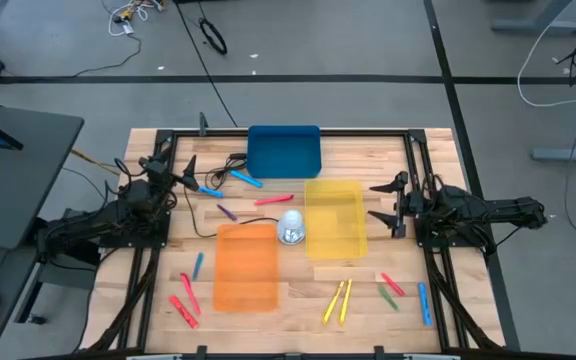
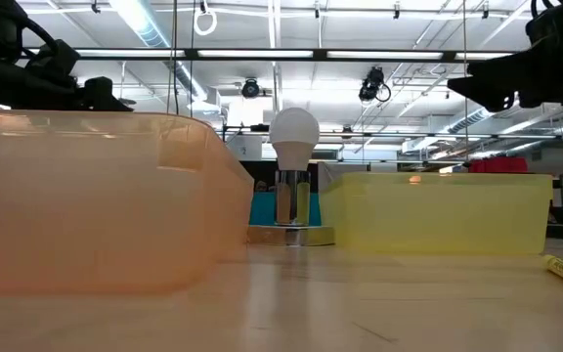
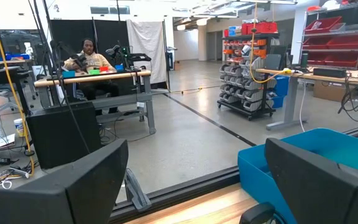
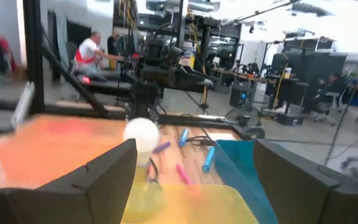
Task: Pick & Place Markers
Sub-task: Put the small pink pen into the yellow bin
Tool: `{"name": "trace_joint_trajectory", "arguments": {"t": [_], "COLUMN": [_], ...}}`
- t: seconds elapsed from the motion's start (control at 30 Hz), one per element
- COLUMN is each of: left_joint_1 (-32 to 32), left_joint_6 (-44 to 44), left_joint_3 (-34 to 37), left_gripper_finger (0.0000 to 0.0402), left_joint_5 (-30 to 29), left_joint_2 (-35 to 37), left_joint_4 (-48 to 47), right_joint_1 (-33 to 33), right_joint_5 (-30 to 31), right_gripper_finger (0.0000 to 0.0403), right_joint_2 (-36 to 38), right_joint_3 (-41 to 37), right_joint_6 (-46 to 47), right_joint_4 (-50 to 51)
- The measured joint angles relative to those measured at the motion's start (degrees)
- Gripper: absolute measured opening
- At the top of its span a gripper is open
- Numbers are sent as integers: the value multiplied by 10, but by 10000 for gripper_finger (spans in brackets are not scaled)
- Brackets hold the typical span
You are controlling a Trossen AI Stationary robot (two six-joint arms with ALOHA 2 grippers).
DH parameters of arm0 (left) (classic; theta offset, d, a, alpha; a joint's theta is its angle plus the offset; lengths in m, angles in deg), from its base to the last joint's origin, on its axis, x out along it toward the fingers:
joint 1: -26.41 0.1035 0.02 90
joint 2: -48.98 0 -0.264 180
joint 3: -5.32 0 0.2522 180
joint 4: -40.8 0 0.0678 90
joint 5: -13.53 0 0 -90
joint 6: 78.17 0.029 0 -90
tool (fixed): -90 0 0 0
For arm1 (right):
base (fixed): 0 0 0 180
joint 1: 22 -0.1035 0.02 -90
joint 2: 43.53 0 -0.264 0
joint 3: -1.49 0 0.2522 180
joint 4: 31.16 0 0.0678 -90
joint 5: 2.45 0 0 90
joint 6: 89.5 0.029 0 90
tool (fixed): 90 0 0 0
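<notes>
Markers lie flat and scattered on the wooden table: light blue (image 1: 246,178) and red (image 1: 273,200) ones near the blue tray, purple (image 1: 227,212), several red and blue at the near left (image 1: 185,300), two yellow (image 1: 339,300), then green, red and blue at the near right (image 1: 408,295). My left gripper (image 1: 191,171) hovers open at the far left, beside the blue tray, touching nothing. My right gripper (image 1: 381,202) hovers open at the right, just beside the yellow tray. Its wrist view shows the far markers (image 4: 208,158) ahead of it.
Three trays sit mid-table: blue (image 1: 284,150) at the far edge, yellow (image 1: 335,217) right of centre, orange (image 1: 246,266) nearer. A white bulb on a metal base (image 1: 291,228) stands between orange and yellow. A black cable (image 1: 230,160) runs beside the blue tray. People sit at desks beyond the table.
</notes>
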Motion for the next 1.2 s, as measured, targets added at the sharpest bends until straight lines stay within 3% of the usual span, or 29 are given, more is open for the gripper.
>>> {"name": "trace_joint_trajectory", "arguments": {"t": [0.13,0.3,0.47,0.7,0.93,1.2], "left_joint_1": [0,0,0,0,0,0], "left_joint_6": [0,0,0,0,0,0], "left_joint_3": [0,0,0,0,0,0], "left_gripper_finger": [383,383,383,383,383,383], "left_joint_5": [0,0,0,0,0,0], "left_joint_2": [0,0,0,0,0,0], "left_joint_4": [0,0,0,0,0,0], "right_joint_1": [4,4,4,4,4,4], "right_joint_5": [0,18,56,159,161,158], "right_gripper_finger": [323,323,323,323,323,323], "right_joint_2": [-3,-40,-112,-234,-352,-432], "right_joint_3": [25,120,244,444,614,711], "right_joint_6": [115,185,188,188,207,297], "right_joint_4": [-23,99,163,273,388,497]}}
